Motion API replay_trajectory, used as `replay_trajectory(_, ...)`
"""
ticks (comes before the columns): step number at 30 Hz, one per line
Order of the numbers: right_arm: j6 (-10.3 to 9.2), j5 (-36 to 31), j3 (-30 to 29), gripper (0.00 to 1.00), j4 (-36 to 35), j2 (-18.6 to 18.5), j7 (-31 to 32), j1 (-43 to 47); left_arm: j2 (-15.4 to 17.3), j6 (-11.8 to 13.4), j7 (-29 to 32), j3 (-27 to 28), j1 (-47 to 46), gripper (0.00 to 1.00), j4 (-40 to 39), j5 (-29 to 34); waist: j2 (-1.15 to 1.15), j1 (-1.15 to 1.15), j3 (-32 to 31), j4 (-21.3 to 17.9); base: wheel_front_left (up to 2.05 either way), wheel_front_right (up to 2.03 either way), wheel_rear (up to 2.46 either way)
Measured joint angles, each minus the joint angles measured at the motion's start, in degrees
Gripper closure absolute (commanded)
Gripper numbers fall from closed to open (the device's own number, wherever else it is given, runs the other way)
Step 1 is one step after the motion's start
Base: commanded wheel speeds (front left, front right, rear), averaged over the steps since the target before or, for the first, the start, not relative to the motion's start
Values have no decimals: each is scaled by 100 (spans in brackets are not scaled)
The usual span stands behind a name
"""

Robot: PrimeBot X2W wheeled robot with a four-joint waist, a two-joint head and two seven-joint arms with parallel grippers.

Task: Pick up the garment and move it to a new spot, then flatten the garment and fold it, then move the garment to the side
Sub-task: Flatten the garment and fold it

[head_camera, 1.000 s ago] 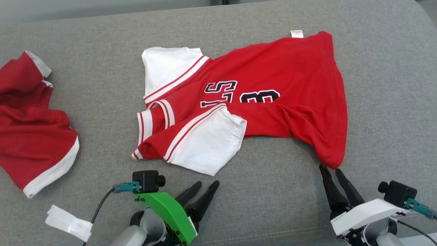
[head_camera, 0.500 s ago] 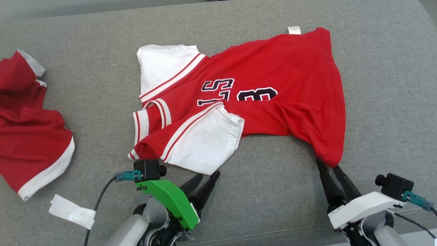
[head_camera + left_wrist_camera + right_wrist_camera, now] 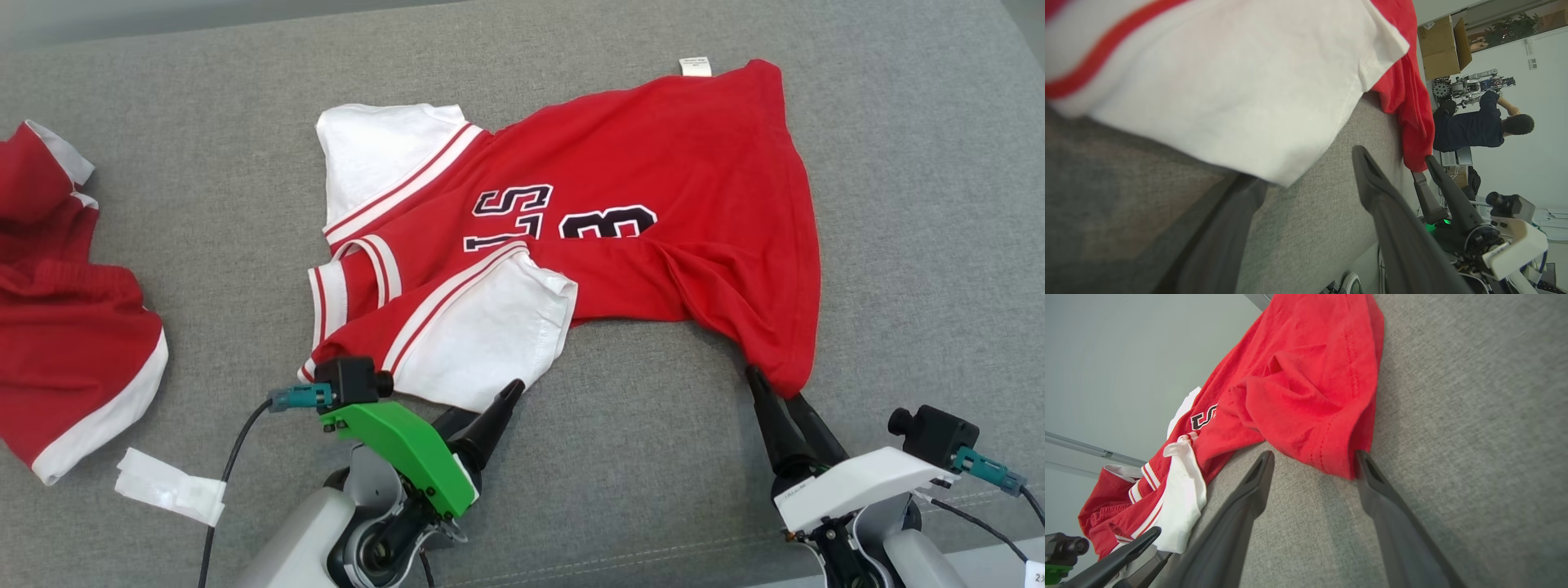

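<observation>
Left pincer (image 3: 488,400), on the green-bracketed arm: jaws parted wide, nothing clamped. In the left wrist view one finger's tip is hidden by the edge of the near white sleeve (image 3: 1229,81), while the other finger lies bare on the grey fabric beside that sleeve. Right pincer (image 3: 774,384), on the white-bracketed arm: jaws likewise apart, set either side of the garment's near hem corner. In the right wrist view one fingertip touches the hem and the other rests just beside it on the fabric, so the cloth is straddled but not pinched.

Garment (image 3: 653,163): a red jersey with white sleeves, striped trim and dark lettering, lying across the middle of the grey fabric-covered desk (image 3: 914,204). Its collar end is toward the robot's left and its hem toward the right. It is rumpled rather than flat, with the near sleeve folded over the body and a crease running to the near hem corner. A small white tag (image 3: 695,65) shows at its far edge.

A second red garment (image 3: 65,327) with white trim lies well apart at the left edge, and a white strip (image 3: 167,494) lies near it. A person (image 3: 1474,126) appears in the background of the left wrist view.
</observation>
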Motion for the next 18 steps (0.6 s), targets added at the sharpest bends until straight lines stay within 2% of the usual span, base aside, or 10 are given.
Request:
replay_trajectory(8, 8, 159, -29, 0, 92, 19, 30, -79, -29, 8, -1, 74, -29, 0, 43, -101, 0, 0, 15, -6, 0, 0, 0)
replay_trajectory(10, 8, 163, -27, 0, 116, 22, 49, -80, -40, 23, 0, 79, -36, 4, 51, -112, 0, 0, 14, -5, 0, 0, 0)
replay_trajectory(12, 8, 163, -26, 0, 137, 25, 51, -85, -48, 24, 8, 83, -41, 25, 60, -160, 0, 0, 14, -4, 0, 0, 0)
replay_trajectory(14, 8, 163, -24, 0, 155, 30, 51, -94, -54, 24, 44, 85, -42, 53, 78, -224, 0, 0, 14, -3, 0, 0, 0)
replay_trajectory(16, 9, 163, -19, 0, 178, 31, 52, -127, -63, 24, 49, 82, -43, 69, 92, -247, 0, 0, 15, -2, 0, 0, 0)
replay_trajectory(18, 9, 163, -19, 0, 188, 32, 52, -186, -74, 23, 53, 78, -47, 71, 100, -247, 0, 0, 16, 0, 0, 0, 0)
